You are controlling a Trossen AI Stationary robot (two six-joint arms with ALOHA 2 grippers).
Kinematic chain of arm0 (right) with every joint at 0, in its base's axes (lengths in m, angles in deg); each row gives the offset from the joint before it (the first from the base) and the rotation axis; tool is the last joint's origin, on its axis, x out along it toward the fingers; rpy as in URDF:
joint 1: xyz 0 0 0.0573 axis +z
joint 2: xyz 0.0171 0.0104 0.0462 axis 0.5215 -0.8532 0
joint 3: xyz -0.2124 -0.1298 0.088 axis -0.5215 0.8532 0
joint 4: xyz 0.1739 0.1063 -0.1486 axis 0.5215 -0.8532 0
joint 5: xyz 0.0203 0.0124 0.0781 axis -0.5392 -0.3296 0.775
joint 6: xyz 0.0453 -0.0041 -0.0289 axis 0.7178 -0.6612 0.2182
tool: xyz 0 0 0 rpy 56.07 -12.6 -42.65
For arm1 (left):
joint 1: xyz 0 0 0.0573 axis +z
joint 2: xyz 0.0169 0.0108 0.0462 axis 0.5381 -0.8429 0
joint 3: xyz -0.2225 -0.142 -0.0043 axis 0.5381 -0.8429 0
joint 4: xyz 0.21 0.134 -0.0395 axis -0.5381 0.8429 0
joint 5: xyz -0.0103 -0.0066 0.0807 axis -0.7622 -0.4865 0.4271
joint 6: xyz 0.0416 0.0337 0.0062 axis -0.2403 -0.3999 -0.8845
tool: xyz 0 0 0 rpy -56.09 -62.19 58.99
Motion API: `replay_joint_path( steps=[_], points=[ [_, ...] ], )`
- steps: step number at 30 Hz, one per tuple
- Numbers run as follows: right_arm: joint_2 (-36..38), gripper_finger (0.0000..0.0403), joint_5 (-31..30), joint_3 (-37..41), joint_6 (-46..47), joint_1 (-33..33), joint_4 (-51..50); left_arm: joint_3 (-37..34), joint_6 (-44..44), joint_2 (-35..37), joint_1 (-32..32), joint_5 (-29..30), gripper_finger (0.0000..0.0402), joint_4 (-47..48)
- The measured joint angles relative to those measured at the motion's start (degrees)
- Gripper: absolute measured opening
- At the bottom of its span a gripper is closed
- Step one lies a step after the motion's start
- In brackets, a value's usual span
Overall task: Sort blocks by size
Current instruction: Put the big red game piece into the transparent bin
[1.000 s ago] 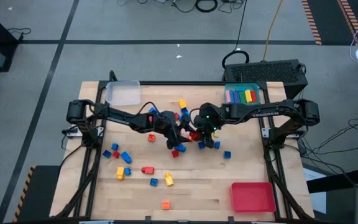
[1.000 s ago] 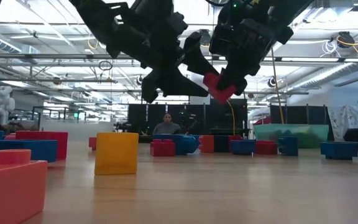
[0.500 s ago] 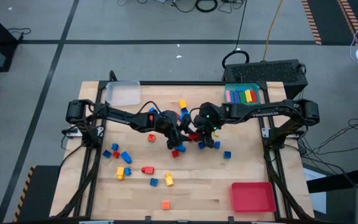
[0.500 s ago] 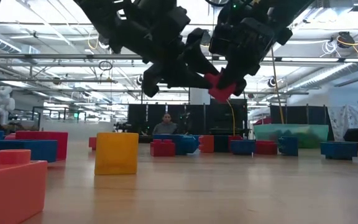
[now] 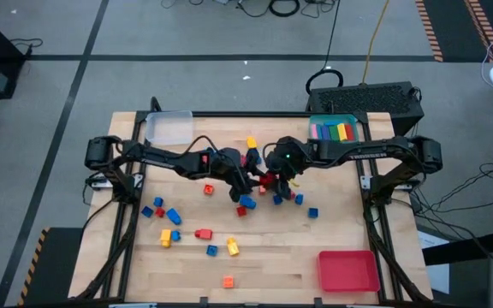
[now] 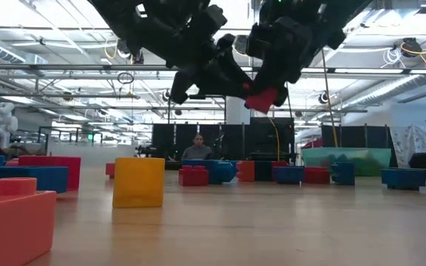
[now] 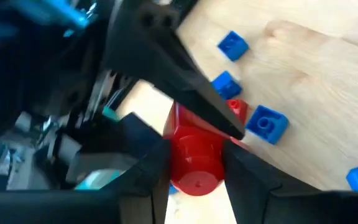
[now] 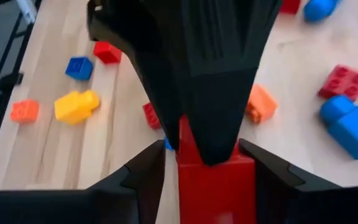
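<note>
Over the middle of the table a red block [image 5: 268,180] hangs in the air between my two grippers, well above the wood in the low view [image 6: 265,98]. My left gripper [image 7: 194,177] comes from the table's left and is shut on it. My right gripper [image 8: 213,180] comes from the right, fingers apart, one on either side of the same block. Many small blocks [image 5: 165,214] in blue, red, yellow and orange lie loose on the tabletop. My left gripper pinches the red block's two opposite sides [image 7: 178,163] between its two fingers, slanting down from the table's left. The block is lifted clear of the table. My right gripper flanks the block's other end [image 8: 219,186]; a gap shows beside one finger [image 8: 143,177], and whether the other touches I cannot tell.
A clear tray [image 5: 169,128] stands at the far left. A teal tray [image 5: 315,120] with coloured long bars is at the far right, a red tray [image 5: 347,269] at the near right. A yellow block [image 6: 139,181] sits close to the low camera.
My left gripper's fingers, spread apart a second ago, have shut onto the red block that my right gripper held up. The left wrist has rolled a little. The block and both grippers have risen slightly.
</note>
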Motion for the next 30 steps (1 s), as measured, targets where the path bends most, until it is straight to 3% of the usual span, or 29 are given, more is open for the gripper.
replay_joint_path(
  steps=[8, 14, 19, 23, 30],
  points=[
    [6.16, 0.0182, -2.94, -0.01, 2.21, 0.0, -1.16, 0.23, 4.85, 6.21, 2.96, 0.4, 0.0112, 7.78],
    [12.2, 0.0181, -9.8, 0.06, 2.58, 0.35, -8.93, -0.13, 8.36, 11.03, 6.91, 7.15, 0.0088, 19.02],
    [13.59, 0.018, -11.13, 0.35, 2.11, 1.04, -10.21, -1.71, 14.59, 14.04, 11.23, 3.7, 0.0041, 24.68],
    [12.12, 0.018, -11.54, 3.66, 2.95, 0.85, -8.54, -3.54, 17.76, 15.42, 13.09, -4.22, 0.0013, 23.71],
    [6.45, 0.0181, -11.64, 13.44, 6.31, 1.32, 2.65, -9.08, 23.08, 15.22, 13.95, -5.93, 0.0025, 18.93]
  ],
)
